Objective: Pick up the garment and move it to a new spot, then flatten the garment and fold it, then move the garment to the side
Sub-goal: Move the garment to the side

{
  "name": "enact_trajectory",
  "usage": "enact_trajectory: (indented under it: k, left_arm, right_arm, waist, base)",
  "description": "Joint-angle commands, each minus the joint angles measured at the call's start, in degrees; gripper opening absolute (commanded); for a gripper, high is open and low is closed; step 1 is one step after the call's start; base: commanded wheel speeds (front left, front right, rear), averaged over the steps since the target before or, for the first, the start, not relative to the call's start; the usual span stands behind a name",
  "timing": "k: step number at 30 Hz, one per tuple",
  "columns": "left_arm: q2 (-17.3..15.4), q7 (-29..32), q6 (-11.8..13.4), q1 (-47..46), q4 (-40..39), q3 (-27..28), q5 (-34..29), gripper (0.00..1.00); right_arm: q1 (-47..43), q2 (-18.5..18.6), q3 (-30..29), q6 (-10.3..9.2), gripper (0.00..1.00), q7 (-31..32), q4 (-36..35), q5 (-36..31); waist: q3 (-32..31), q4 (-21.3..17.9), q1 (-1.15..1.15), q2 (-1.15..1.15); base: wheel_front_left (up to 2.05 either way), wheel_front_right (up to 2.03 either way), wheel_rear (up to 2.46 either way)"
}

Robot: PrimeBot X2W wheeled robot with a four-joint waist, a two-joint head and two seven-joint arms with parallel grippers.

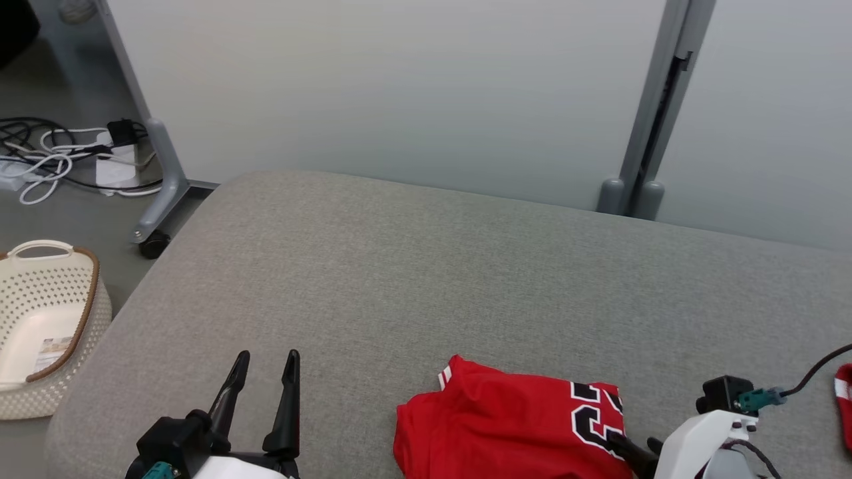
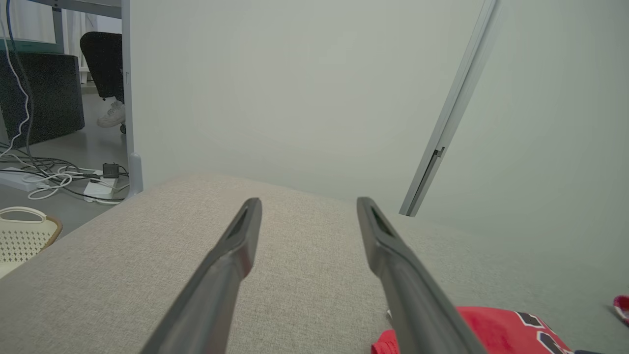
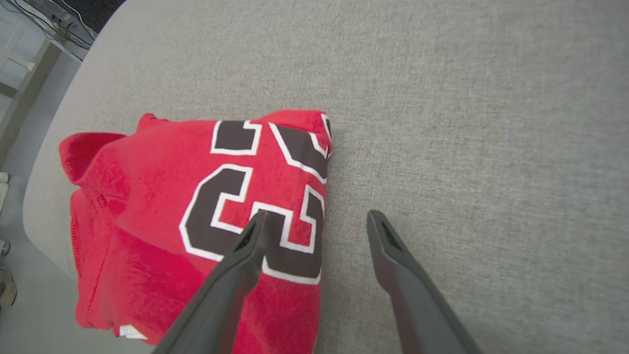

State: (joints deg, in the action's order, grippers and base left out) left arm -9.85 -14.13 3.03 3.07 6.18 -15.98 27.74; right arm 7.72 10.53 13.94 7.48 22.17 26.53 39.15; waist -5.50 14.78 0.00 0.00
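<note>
Near bench (image 1: 466, 266) edge: crumpled garment (image 1: 506, 426), probably awaiting flattening.
Right pincer (image 3: 318, 216): released, straddling its edge.
Left pincer (image 2: 308, 201): released, idle.

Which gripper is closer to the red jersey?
Right. The right gripper straddles the edge of the red jersey, one finger over it; the left gripper sits apart, to its left, over the cushion.

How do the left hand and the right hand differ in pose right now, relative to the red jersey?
The left hand hangs over bare grey cushion, apart from the red jersey; the right hand straddles the jersey's edge, one finger over the printed number. The left hand points toward the far wall; the right hand points down at the cushion. Both are open and hold nothing.
</note>
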Motion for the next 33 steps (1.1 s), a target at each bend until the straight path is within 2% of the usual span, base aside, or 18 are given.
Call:
enact_trajectory:
  k: [1, 5, 9, 10, 11, 12, 18, 22, 27, 33]
  left_arm:
    - [-0.2, 0.2, -0.4, -1.0, 0.1, -0.2, -0.1, 1.00]
    - [-0.5, 0.5, -0.2, -1.2, 0.0, -0.4, -0.1, 1.00]
    - [-0.9, 0.4, -0.4, -1.4, 0.2, -0.4, 0.2, 1.00]
    - [-0.8, 0.5, -0.3, -1.4, 0.2, -0.5, 0.2, 1.00]
    - [-0.8, 0.5, -0.2, -1.4, 0.1, -0.6, 0.2, 1.00]
    - [-0.8, 0.5, 0.0, -1.4, 0.0, -0.6, 0.1, 1.00]
    - [-0.6, 0.7, 0.0, -1.2, -0.3, -1.1, 0.4, 1.00]
    - [-0.1, 0.7, -0.5, -1.8, -0.6, -2.0, 0.4, 1.00]
    - [1.2, 0.6, -1.4, -2.4, -0.9, -3.9, 0.0, 1.00]
    - [3.1, 0.4, -2.5, -3.6, -0.6, -6.4, -0.1, 1.00]
  right_arm:
    - [0.7, -0.7, -0.4, 0.05, 1.00, 1.7, 1.9, 0.8]
    - [1.2, -2.5, -1.7, 0.05, 1.00, 6.7, 6.1, 2.2]
    - [0.9, -3.7, -1.8, 0.05, 1.00, 8.1, 7.0, 3.4]
    - [0.8, -3.8, -1.7, 0.05, 0.87, 7.9, 6.9, 3.4]
    - [0.9, -3.8, -1.6, 0.05, 0.40, 7.3, 6.6, 3.2]
    - [1.0, -3.7, -1.5, 0.05, 0.00, 6.8, 6.4, 3.2]
    - [2.1, -2.1, -0.9, 0.05, 0.00, 3.6, 5.1, 2.8]
    - [3.3, -0.1, 0.5, 0.05, 0.00, 0.3, 2.9, 1.8]
    - [5.9, 4.0, 4.2, 0.05, 0.00, -1.6, -0.2, 0.9]
    - [9.6, 8.7, 8.8, 0.05, 0.00, -0.7, -3.2, 1.1]
  waist:
    - [0.3, 1.9, 0.00, 0.00]
    - [0.4, 3.4, 0.00, 0.00]
    - [0.5, 4.1, 0.00, 0.00]
    - [0.5, 4.2, 0.00, 0.00]
    - [0.5, 4.2, 0.00, 0.00]
    - [0.5, 4.2, 0.00, 0.00]
    - [0.2, 3.0, 0.00, 0.00]
    - [0.1, 0.6, 0.00, 0.00]
    - [0.0, -5.2, 0.00, 0.00]
    - [0.6, -12.4, 0.00, 0.00]
  base:
    - [0.00, 0.00, 0.00]
    - [0.00, 0.00, 0.00]
    - [0.00, 0.00, 0.00]
    - [0.00, 0.00, 0.00]
    - [0.00, 0.00, 0.00]
    - [0.00, 0.00, 0.00]
    - [0.00, 0.00, 0.00]
    - [0.00, 0.00, 0.00]
    - [0.00, 0.00, 0.00]
    - [0.00, 0.00, 0.00]
